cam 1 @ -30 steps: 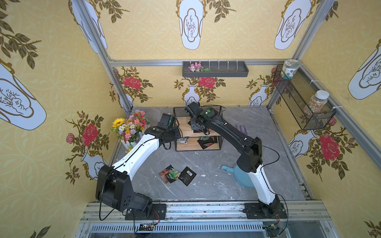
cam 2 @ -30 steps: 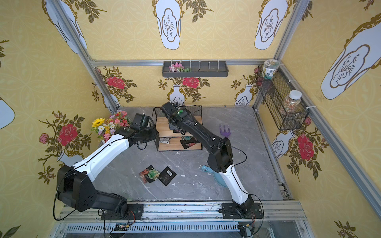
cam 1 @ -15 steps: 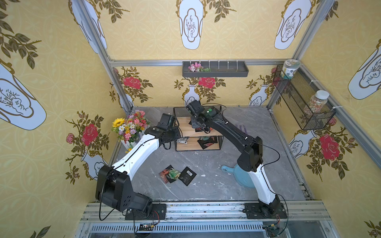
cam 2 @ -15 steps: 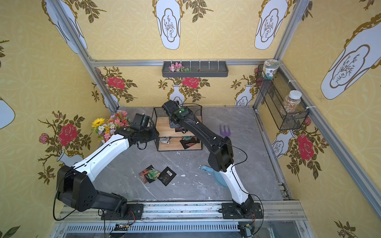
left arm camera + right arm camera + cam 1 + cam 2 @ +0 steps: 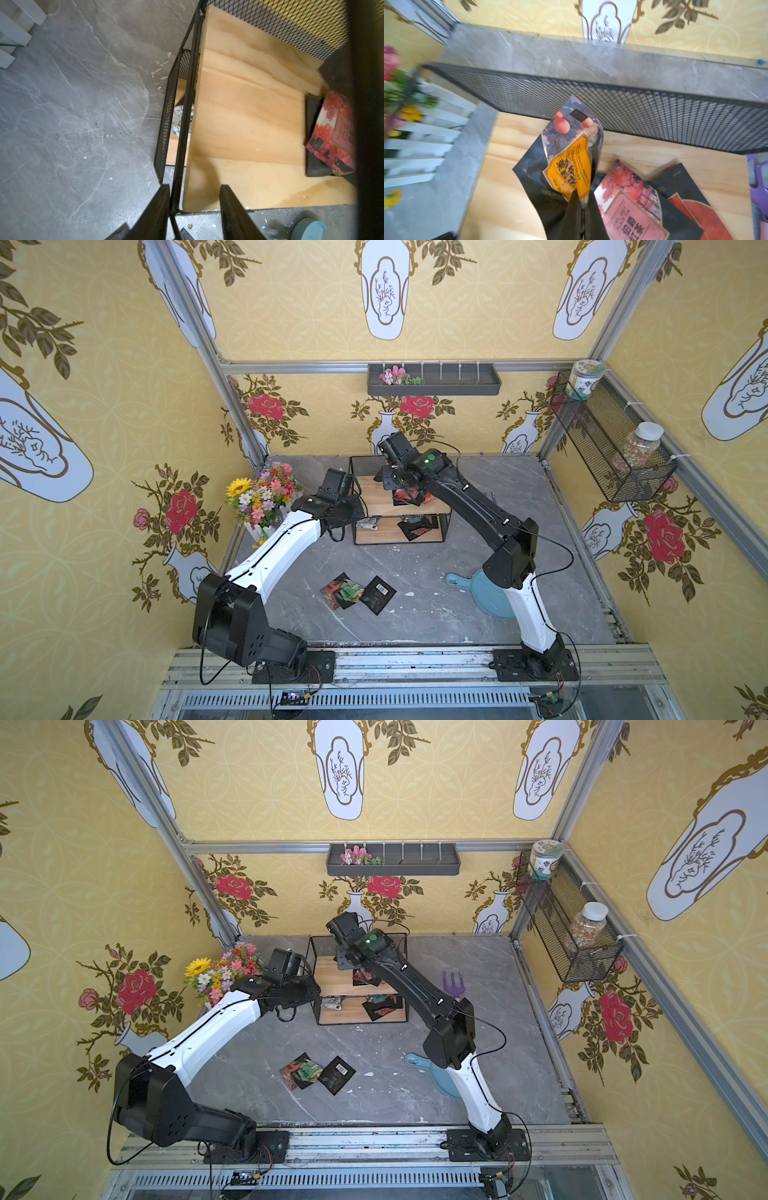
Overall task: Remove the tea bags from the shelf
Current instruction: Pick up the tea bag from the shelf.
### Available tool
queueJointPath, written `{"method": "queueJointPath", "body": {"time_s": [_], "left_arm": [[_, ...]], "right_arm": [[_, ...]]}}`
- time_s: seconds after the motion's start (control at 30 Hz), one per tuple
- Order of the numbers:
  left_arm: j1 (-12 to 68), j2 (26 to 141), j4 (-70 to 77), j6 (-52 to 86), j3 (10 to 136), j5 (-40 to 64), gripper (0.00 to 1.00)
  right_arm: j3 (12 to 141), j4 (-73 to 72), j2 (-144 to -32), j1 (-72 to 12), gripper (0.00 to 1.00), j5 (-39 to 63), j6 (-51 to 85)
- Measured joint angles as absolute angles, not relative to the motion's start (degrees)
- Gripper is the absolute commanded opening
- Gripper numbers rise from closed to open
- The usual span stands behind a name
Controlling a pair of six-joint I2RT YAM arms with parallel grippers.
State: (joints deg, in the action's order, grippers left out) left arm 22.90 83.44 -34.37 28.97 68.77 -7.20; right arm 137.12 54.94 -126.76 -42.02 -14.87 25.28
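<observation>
The shelf [image 5: 380,506] stands at the back of the table, two wooden boards in a black wire frame. Over its top board my right gripper [image 5: 581,199] is shut on an orange-labelled tea bag [image 5: 571,166] that hangs clear of the wood. Red and black tea bags [image 5: 629,197] lie on that board beside it. More tea bags [image 5: 417,526] rest on the lower board, among them a whitish one [image 5: 182,118]. My left gripper [image 5: 195,186] stands open astride the shelf's front left corner post, one finger [image 5: 162,207] against the wire. Three tea bags [image 5: 357,591] lie on the table in front.
A flower bunch in a white fence pot [image 5: 266,497] stands left of the shelf. A blue pan [image 5: 486,593] lies by the right arm's base and a purple fork [image 5: 454,984] right of the shelf. A mesh basket with jars [image 5: 611,448] hangs on the right wall.
My right gripper has shut on the orange tea bag and drawn back and up over the top board. The left arm has not moved.
</observation>
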Motion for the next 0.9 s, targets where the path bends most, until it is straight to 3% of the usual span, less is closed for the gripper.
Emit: {"method": "queueJointPath", "body": {"time_s": [0.3,0.67,0.9], "left_arm": [[22.9,83.6,-34.7,29.0,69.0,-7.3,0.45],[23.1,83.7,-35.2,29.0,69.3,-7.6,0.44],[23.2,83.8,-35.4,29.0,69.4,-7.7,0.44]], "right_arm": [[129.6,51.8,-118.3,-43.8,0.0,-12.6,25.7],[91.5,41.6,-95.3,-53.5,0.0,-9.8,25.1],[77.6,40.2,-94.9,-60.7,0.0,-9.3,27.0]]}}
